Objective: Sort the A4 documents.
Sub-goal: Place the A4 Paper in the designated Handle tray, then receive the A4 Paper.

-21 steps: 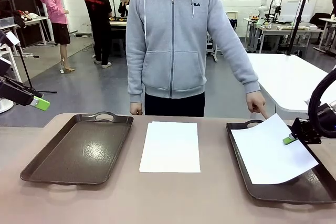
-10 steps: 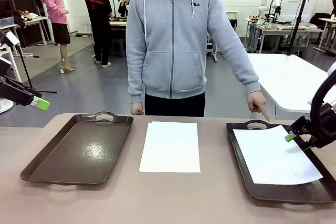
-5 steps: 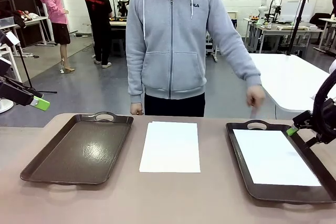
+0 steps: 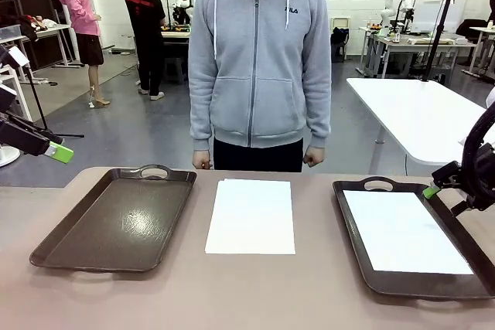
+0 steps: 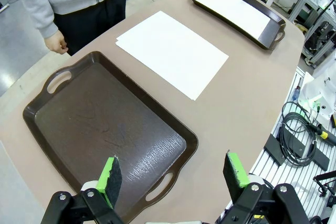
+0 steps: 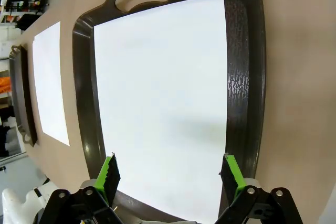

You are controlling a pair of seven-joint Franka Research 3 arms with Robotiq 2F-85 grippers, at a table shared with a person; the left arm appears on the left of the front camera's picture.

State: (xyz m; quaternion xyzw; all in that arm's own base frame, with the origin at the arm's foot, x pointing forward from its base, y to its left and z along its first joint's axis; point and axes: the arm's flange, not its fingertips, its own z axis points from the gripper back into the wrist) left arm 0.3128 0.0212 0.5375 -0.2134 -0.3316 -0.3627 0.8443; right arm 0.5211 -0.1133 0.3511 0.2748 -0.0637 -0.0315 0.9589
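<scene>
- Below the released, empty right gripper (image 6: pixel 168 170), a plain white A4 paper sheet (image 6: pixel 163 103) lay flat inside a dark brown handled tray (image 6: pixel 244 77).
- On the tabletop (image 4: pixel 309 291), another white A4 sheet (image 4: pixel 250 216) lay well apart from the released left gripper (image 5: pixel 173 174).

Brown table (image 4: pixel 247 291), two dark brown handled trays. Left tray (image 4: pixel 116 226) on the left side, its handle at the far end. Right tray (image 4: pixel 349 218) on the right, with one white A4 sheet (image 4: pixel 406 231) lying flat inside it. More white A4 paper (image 4: pixel 250 216) lies flat on the table between the trays, apart from both. Right gripper (image 4: pixel 437 188) is at the right tray's far right corner, off the sheet, one green pad showing. Left gripper (image 4: pixel 58 152) is at the far left, raised, well apart from the left tray. Person in a grey hoodie stands at the far side, left hand (image 4: pixel 201 161) and right hand (image 4: pixel 313 157) hanging by the table's edge.
</scene>
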